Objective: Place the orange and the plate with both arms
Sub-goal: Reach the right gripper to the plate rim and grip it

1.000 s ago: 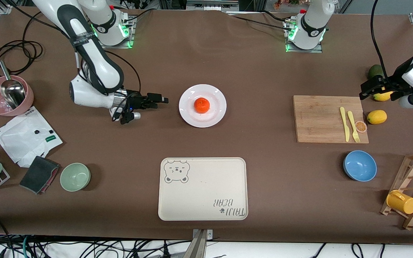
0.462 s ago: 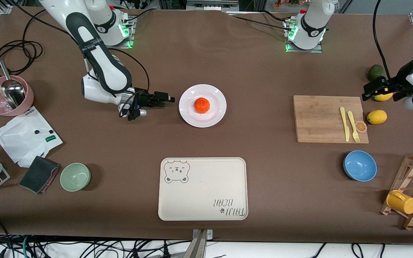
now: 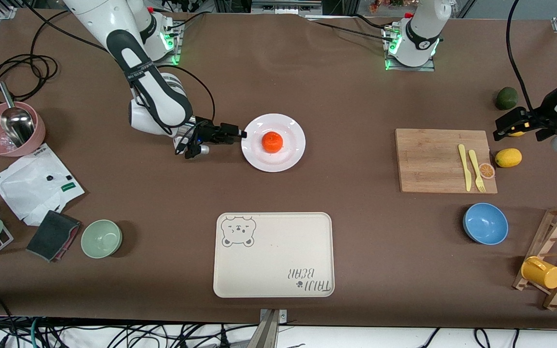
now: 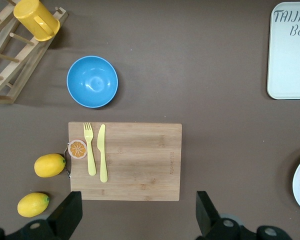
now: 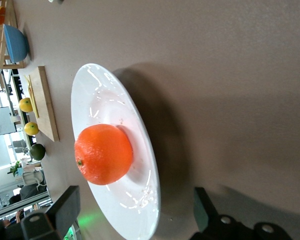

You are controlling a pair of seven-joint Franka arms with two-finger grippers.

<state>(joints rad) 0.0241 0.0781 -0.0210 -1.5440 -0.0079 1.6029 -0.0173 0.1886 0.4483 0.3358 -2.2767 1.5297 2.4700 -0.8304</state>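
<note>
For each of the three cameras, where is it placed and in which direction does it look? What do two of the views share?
Front view: high across the table, facing both arms; right gripper open at the plate rim.
Left wrist view: looks straight down on the cutting board; open left gripper shows.
Right wrist view: low, sideways at the orange on the plate; open right gripper's fingers show.
Shared: both wrist views show the board and lemons.

**Readable text: one tray, little else**

The cream tray (image 3: 273,254) carries the only clear lettering: "TAIJI BEAR" with a small paw mark, printed upside down in the front view at the corner toward the left arm's end, diagonally across from a bear-face drawing. In the left wrist view the same tray (image 4: 290,55) shows "TAIJI" and "BE", cut off. The white packet (image 3: 36,186) bears a green label too small to read.
</note>
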